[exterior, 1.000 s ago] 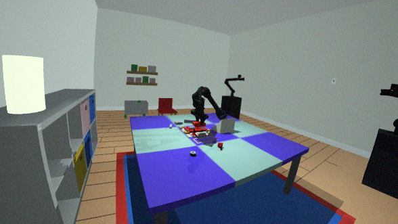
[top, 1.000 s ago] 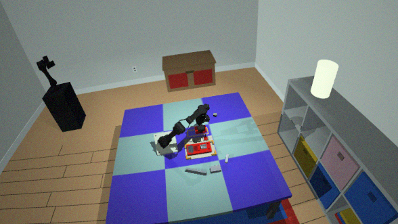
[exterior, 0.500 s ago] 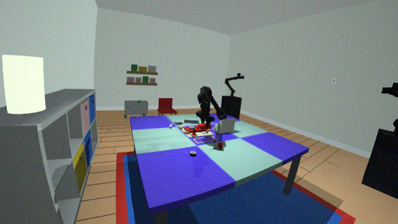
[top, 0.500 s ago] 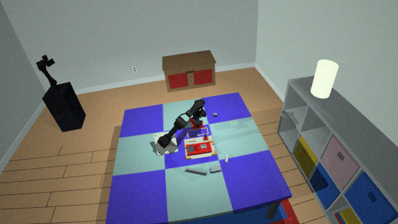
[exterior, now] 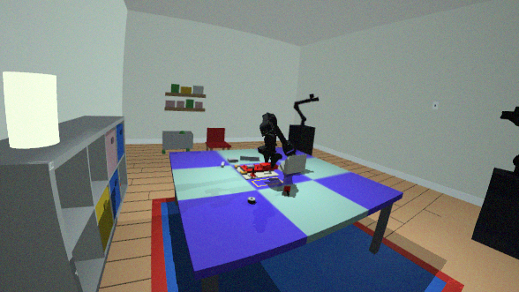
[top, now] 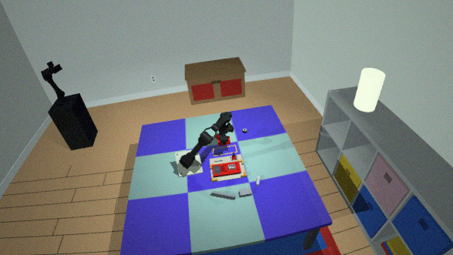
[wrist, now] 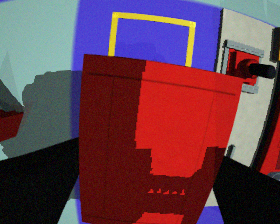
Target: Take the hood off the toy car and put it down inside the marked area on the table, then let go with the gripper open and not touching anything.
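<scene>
My gripper (top: 224, 138) (exterior: 273, 162) is shut on the red hood (top: 223, 142) (exterior: 265, 166) (wrist: 181, 120) and holds it above the table. The hood fills the middle of the wrist view between the two black fingers. The marked area (top: 236, 149) (wrist: 153, 18) is a yellow outline on the blue square; in the wrist view the hood hides its lower part. In the top view the hood shows just beyond the outline. The red toy car (top: 227, 169) sits in a beige tray (top: 226, 179) (wrist: 241, 30) with orange corners, beside the marked area.
A black peg on a red base (top: 233, 157) (wrist: 262, 70) stands at the tray's near side to the outline. A small red block (exterior: 287, 189) (wrist: 8, 126), a black-and-white wheel (top: 244, 130) (exterior: 251, 200), grey bars (top: 223, 194) (top: 245, 192) and a white piece (top: 258, 180) lie on the table.
</scene>
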Available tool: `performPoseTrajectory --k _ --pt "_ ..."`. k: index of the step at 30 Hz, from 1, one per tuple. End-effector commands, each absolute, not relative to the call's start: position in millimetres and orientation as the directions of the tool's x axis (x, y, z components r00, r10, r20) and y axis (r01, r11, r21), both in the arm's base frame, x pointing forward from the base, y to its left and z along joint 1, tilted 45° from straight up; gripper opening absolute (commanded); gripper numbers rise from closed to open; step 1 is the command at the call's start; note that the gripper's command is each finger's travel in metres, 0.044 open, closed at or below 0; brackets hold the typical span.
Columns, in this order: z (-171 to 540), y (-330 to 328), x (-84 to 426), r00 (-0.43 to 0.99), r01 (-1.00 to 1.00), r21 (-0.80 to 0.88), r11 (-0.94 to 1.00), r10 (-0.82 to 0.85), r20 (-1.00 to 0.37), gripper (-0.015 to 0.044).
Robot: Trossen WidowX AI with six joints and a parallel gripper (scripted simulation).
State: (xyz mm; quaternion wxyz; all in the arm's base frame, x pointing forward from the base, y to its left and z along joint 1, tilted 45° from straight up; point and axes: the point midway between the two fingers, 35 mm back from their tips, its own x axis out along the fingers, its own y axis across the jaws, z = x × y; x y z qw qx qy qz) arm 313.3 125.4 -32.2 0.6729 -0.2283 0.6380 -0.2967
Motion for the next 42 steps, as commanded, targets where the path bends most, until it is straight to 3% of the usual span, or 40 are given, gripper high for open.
performPoseTrajectory --k 1,42 --pt "-34.7 123.7 313.3 0.008 0.111 -0.685 0.720 -0.690 -0.724 0.0000" --pt "-54.6 105.4 315.1 0.009 0.111 -0.685 0.720 -0.689 -0.724 0.0000"
